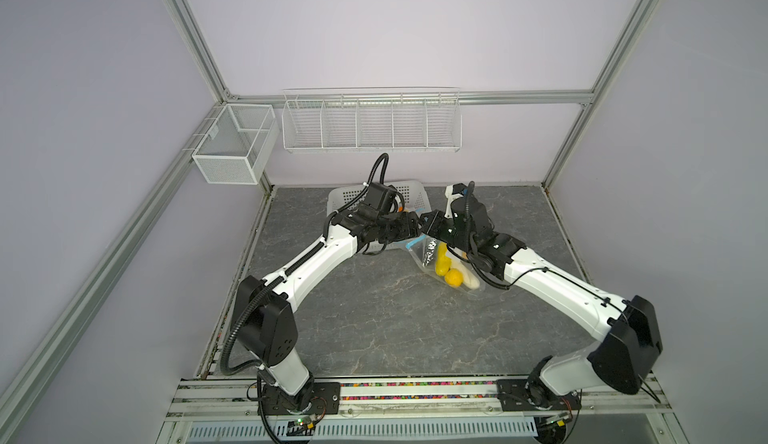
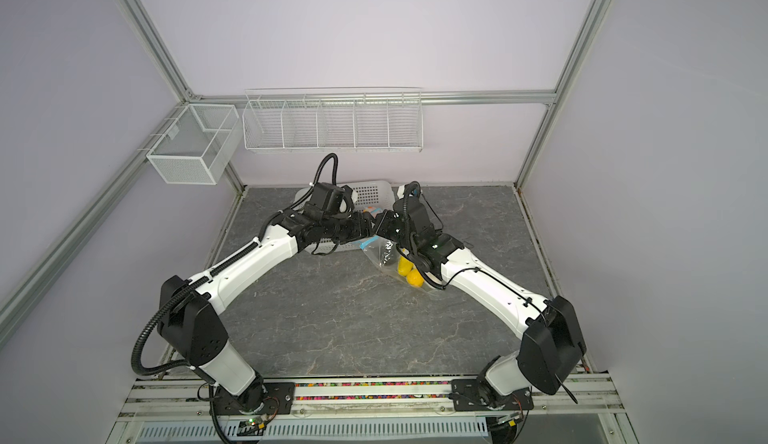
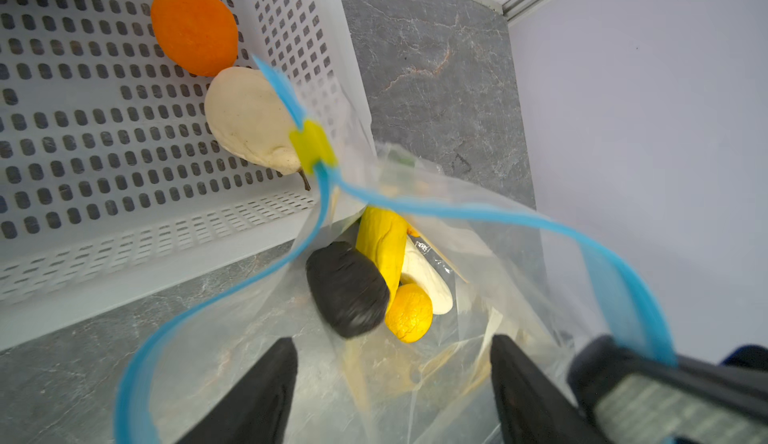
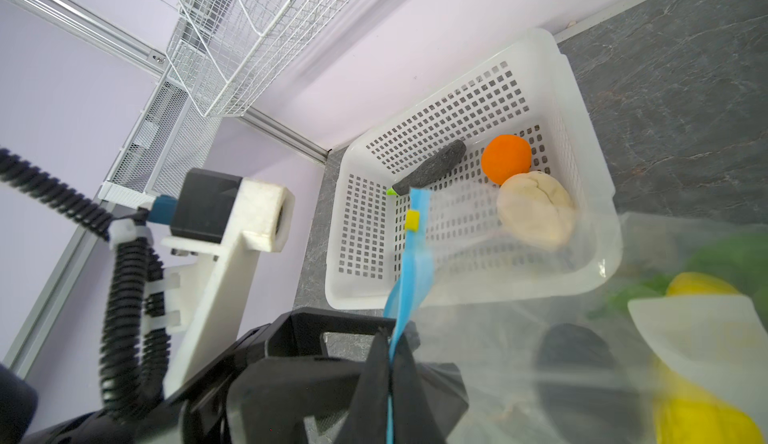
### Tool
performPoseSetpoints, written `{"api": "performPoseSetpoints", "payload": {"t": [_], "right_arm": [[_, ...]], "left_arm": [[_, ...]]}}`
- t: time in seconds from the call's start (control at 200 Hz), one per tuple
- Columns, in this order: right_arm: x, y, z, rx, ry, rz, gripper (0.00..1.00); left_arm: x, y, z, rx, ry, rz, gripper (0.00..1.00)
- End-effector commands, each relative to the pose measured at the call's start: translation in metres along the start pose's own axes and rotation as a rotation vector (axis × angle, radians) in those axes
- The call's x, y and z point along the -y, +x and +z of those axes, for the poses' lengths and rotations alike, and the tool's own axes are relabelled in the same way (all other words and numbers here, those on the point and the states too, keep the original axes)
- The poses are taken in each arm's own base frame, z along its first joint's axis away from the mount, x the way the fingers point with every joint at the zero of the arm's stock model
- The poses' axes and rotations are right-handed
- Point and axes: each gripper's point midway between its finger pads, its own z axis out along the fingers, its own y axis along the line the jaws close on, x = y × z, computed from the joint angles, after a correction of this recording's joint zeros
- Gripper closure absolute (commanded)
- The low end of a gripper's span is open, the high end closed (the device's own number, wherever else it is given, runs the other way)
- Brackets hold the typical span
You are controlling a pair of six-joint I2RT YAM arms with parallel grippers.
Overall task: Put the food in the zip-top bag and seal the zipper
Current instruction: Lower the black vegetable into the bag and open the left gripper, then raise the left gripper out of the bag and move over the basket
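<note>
Slippage is the main worry — the right gripper (image 4: 390, 338) is clamped on the blue zipper (image 4: 409, 279), and that single pinch is all that keeps the mouth of the clear bag (image 3: 498, 254) lifted and gaping beside the white basket (image 3: 124, 229). If the thin strip slides out of the jaws, the mouth would flop shut and the next piece would land on the table (image 1: 374, 317). The left gripper (image 3: 392, 340) hangs over the opening with its jaws spread and nothing between them; a black piece (image 3: 347, 288) lies just inside, against a yellow one (image 3: 382, 238), an orange-yellow one (image 3: 409, 311) and a white one (image 3: 428, 288). An orange piece (image 3: 193, 28), a beige one (image 3: 249, 117) and a long dark one (image 4: 432, 167) lie in the basket, not yet bagged. Reaching for them, the left arm could snag the loose near side of the zipper and drag the bag — or tip it so the food rolls out. The yellow slider (image 3: 311, 144) appears to hang over the basket, so it may catch on the rim when sealing starts.
</note>
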Motion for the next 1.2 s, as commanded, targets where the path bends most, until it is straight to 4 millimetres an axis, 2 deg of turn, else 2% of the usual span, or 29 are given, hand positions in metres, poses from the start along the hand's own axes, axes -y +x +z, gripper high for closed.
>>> {"api": "performPoseSetpoints", "payload": {"t": [0.0,0.235,0.41,0.61,0.994,1.194], "right_arm": [[-0.015,-0.004,-0.001,0.01,-0.043,-0.011,0.94],[-0.013,-0.003,-0.001,0.01,-0.038,-0.011,0.94],[-0.008,0.0,0.0,0.006,-0.025,-0.012,0.94],[0.002,0.003,0.001,0.005,-0.004,-0.009,0.94],[0.008,0.006,-0.004,0.003,0.003,0.0,0.94],[0.019,0.008,-0.013,0.011,0.028,0.002,0.94]], "left_arm": [[0.016,-0.01,-0.007,0.027,0.036,0.036,0.25],[0.015,-0.012,-0.014,0.049,0.025,0.038,0.25],[0.02,-0.016,-0.033,0.09,0.024,0.054,0.25],[0.011,-0.021,-0.054,0.102,-0.025,0.057,0.22],[-0.036,-0.041,-0.076,0.12,-0.175,0.004,0.1],[-0.066,-0.052,-0.075,0.121,-0.234,-0.05,0.08]]}}
